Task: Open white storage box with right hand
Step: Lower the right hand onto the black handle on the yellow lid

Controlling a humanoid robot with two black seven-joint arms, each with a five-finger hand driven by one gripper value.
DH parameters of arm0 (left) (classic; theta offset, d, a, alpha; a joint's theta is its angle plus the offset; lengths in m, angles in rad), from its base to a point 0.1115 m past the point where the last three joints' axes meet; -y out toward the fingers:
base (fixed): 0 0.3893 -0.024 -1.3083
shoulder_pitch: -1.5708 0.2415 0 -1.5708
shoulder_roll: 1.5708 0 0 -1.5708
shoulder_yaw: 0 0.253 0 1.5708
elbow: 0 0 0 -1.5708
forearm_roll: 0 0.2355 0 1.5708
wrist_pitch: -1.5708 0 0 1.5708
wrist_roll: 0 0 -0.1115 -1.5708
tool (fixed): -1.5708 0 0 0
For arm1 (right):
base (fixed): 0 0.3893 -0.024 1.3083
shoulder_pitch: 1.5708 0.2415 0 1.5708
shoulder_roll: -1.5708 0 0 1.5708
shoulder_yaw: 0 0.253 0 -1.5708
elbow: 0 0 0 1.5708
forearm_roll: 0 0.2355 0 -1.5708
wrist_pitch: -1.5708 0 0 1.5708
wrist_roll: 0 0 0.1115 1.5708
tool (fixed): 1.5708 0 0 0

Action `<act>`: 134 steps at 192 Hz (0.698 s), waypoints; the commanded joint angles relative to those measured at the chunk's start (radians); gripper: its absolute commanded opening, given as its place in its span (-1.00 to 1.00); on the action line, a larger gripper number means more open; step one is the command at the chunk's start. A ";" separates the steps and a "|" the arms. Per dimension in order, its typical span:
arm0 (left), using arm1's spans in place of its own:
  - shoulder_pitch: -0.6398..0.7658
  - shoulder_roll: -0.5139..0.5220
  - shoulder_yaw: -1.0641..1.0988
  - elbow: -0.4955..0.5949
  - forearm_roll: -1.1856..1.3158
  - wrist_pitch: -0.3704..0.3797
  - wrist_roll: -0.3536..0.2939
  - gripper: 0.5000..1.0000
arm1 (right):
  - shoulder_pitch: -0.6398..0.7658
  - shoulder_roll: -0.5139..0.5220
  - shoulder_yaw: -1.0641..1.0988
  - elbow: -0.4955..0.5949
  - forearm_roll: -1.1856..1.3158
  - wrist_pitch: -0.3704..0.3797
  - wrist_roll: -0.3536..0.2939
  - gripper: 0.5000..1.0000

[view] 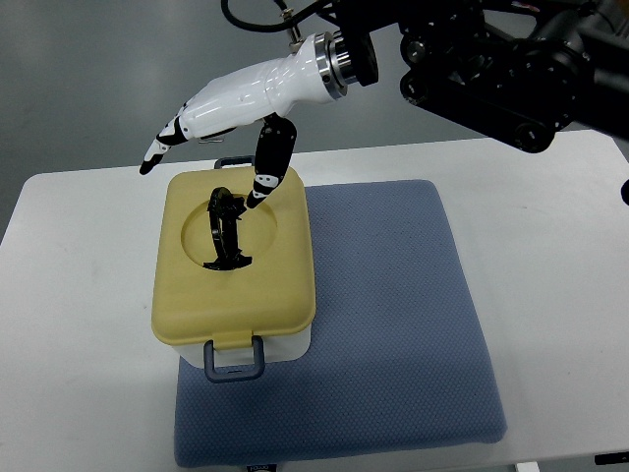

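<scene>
On blue mat [393, 324] | one storage box [236, 295] | right hand [231, 103] above, perhaps touching.

Matt plastic lid [236, 295], dimpled cloth mat [393, 324], glossy hand [211, 123]

We see bright, even overhead light | soft shadow under the box [234, 285] | slight glare on the hand [221, 108] | focus sharp throughout
</scene>
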 commanded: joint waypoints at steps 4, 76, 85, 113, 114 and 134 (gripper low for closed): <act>0.000 0.000 -0.001 0.000 0.000 0.000 0.000 1.00 | -0.002 0.043 -0.011 -0.033 -0.049 -0.004 -0.007 0.65; 0.000 0.000 -0.001 0.000 0.000 0.000 0.000 1.00 | 0.002 0.078 -0.095 -0.049 -0.127 -0.039 -0.011 0.43; 0.000 0.000 -0.001 0.000 0.000 0.000 0.000 1.00 | 0.005 0.082 -0.095 -0.049 -0.138 -0.041 -0.010 0.33; 0.000 0.000 -0.001 0.000 0.000 0.000 0.000 1.00 | 0.027 0.082 -0.095 -0.049 -0.138 -0.041 -0.010 0.25; 0.000 0.000 -0.001 0.000 0.000 0.000 0.000 1.00 | 0.027 0.082 -0.095 -0.049 -0.138 -0.041 -0.010 0.25; 0.000 0.000 -0.001 0.000 0.000 0.000 0.000 1.00 | 0.044 0.082 -0.095 -0.049 -0.138 -0.041 -0.008 0.19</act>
